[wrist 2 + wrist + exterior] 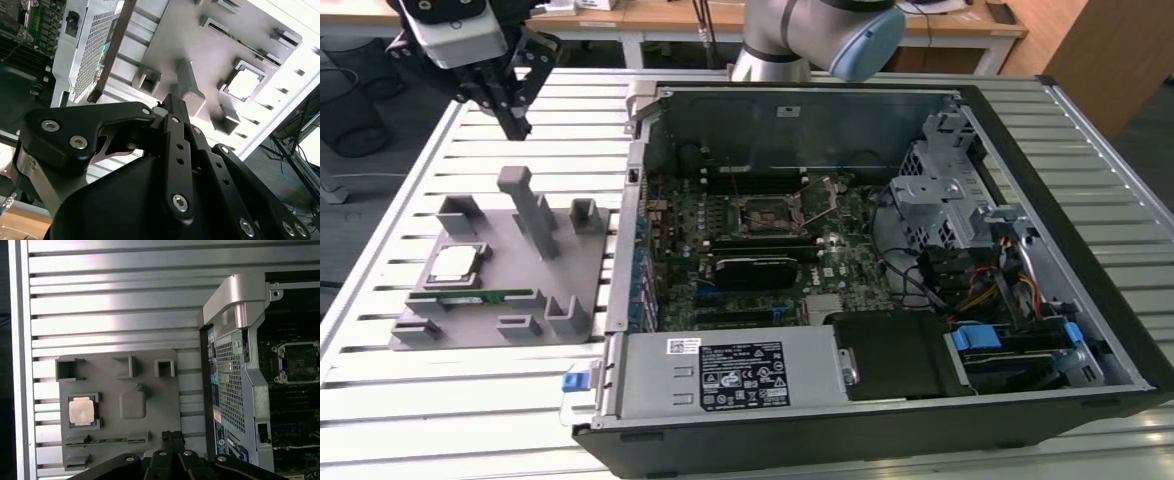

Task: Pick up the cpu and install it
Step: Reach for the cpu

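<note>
Gripper [520, 129] hangs at upper left of the exterior view, fingers together, empty. Cpu [456, 262] sits in its recess on the grey fixture [467, 335], mid-left, well apart from the gripper.

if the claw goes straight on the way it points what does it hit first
Probably the gray parts holder near its edge, though depth is unclear; the cpu sits off to the side.
</note>
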Motion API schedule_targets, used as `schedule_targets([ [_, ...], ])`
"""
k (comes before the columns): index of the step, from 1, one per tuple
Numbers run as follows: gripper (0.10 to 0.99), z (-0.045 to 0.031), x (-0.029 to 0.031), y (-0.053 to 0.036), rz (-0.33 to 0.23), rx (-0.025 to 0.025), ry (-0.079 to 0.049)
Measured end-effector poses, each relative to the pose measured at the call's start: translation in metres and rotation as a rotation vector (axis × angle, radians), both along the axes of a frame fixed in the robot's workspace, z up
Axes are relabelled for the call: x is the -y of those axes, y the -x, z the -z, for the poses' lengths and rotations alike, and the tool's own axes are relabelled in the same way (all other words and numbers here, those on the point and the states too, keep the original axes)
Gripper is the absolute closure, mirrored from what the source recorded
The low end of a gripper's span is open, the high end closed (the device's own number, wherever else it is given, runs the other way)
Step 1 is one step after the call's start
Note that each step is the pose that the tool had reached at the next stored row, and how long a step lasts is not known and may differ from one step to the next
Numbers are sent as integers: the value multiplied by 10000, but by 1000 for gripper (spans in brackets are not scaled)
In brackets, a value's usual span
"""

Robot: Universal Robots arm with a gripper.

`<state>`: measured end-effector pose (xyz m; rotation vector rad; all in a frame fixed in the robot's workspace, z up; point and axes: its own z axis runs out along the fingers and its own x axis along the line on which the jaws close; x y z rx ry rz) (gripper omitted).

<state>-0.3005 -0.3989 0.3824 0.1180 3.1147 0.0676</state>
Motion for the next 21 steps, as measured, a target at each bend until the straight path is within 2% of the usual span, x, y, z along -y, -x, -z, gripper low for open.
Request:
schedule_targets([
  [21, 980, 20, 0, 269, 0, -16, 0],
])
